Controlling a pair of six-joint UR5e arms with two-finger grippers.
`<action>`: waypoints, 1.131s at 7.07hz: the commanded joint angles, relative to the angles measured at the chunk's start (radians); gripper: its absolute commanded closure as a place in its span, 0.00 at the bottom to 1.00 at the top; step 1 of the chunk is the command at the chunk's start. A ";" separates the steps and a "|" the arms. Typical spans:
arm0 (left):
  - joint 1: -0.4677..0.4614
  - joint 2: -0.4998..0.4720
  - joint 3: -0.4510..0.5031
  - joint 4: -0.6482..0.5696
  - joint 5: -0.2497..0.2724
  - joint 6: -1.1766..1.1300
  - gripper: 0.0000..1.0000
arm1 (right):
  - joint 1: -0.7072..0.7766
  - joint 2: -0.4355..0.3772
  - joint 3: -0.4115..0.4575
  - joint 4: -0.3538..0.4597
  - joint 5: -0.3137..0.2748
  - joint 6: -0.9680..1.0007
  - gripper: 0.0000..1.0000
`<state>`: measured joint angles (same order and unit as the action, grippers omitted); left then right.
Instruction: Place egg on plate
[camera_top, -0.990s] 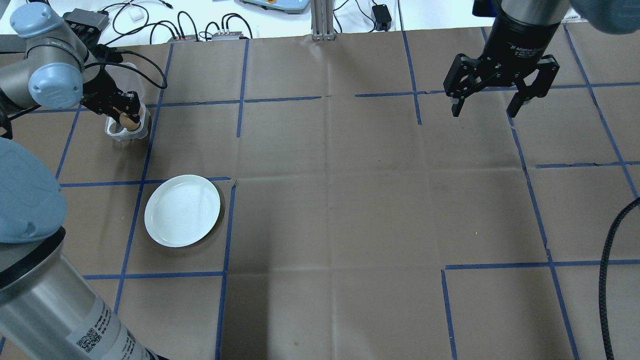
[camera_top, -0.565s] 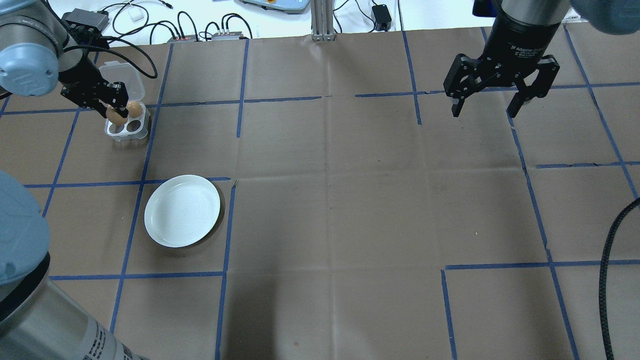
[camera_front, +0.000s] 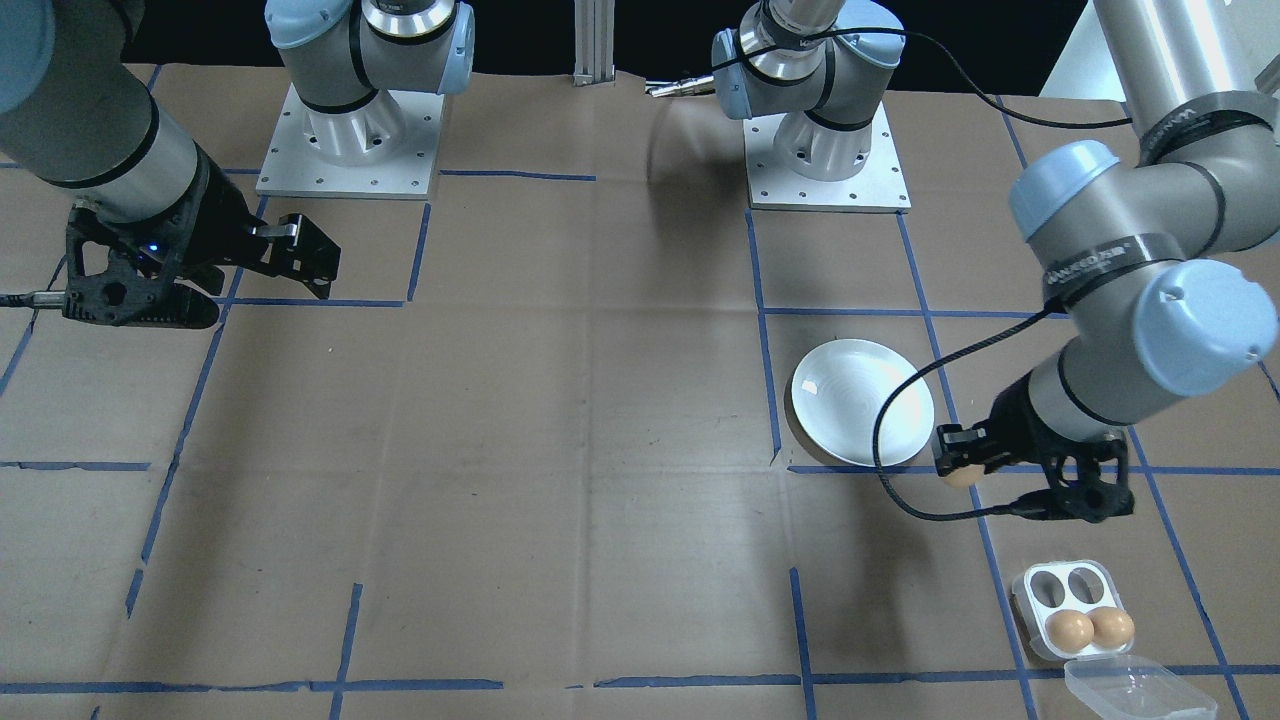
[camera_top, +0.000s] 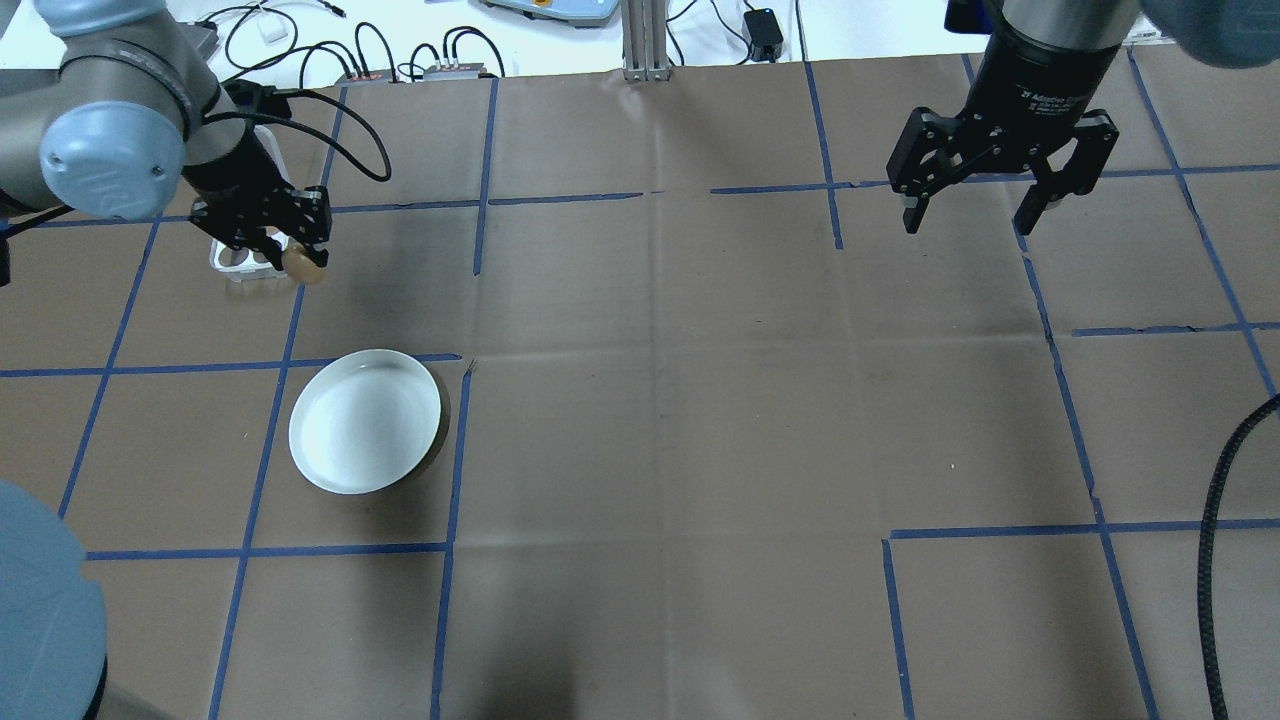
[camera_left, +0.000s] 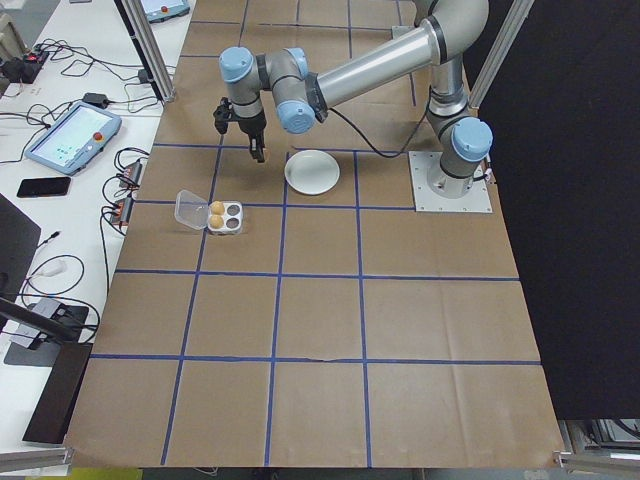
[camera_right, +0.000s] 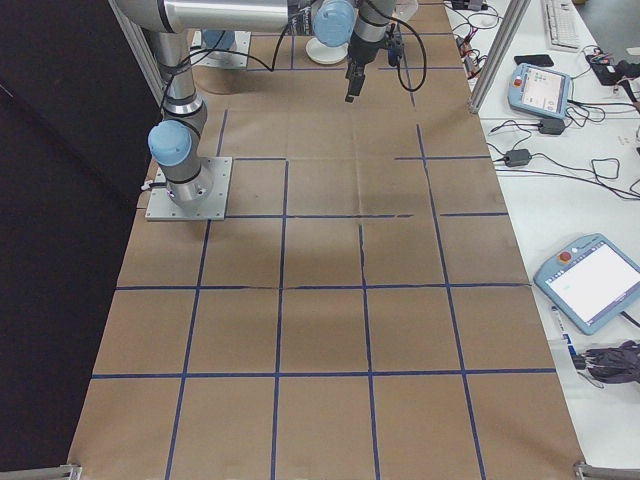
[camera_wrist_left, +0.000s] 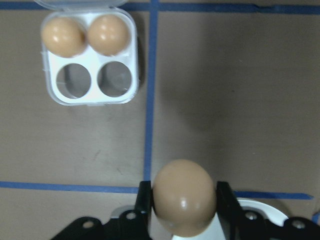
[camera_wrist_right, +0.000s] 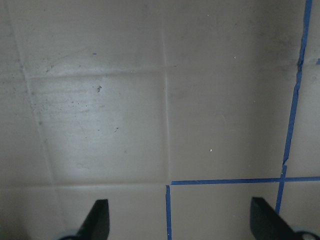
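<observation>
My left hand (camera_top: 297, 255) pinches the brown egg (camera_top: 304, 266) above the bench (camera_top: 700, 400), between the egg tray (camera_front: 1075, 610) and the white plate (camera_top: 365, 420). The plate lies just ahead, toward my base. My right hand (camera_top: 975, 215) hangs spread, well apart.

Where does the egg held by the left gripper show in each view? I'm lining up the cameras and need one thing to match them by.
Front-facing: the held egg, right of the plate.
Overhead, upper left, beside the egg tray.
Exterior left: too small to make out in the gripper.
Exterior right: not discernible.
Left wrist, bottom centre.
Right wrist: not in it.
Shared landmark: the plate.
</observation>
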<state>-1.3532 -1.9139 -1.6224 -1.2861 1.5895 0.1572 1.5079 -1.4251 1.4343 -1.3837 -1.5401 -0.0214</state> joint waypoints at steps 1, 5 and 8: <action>-0.027 0.026 -0.158 0.013 -0.003 -0.035 0.76 | 0.000 0.000 0.000 0.000 0.000 0.000 0.00; -0.021 -0.005 -0.195 0.010 0.000 -0.033 0.74 | 0.000 0.000 0.000 0.000 0.000 0.000 0.00; -0.018 -0.013 -0.195 0.004 0.004 -0.030 0.01 | 0.000 0.000 0.000 0.000 0.000 0.000 0.00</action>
<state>-1.3729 -1.9205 -1.8183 -1.2791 1.5913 0.1256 1.5079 -1.4251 1.4343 -1.3837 -1.5401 -0.0215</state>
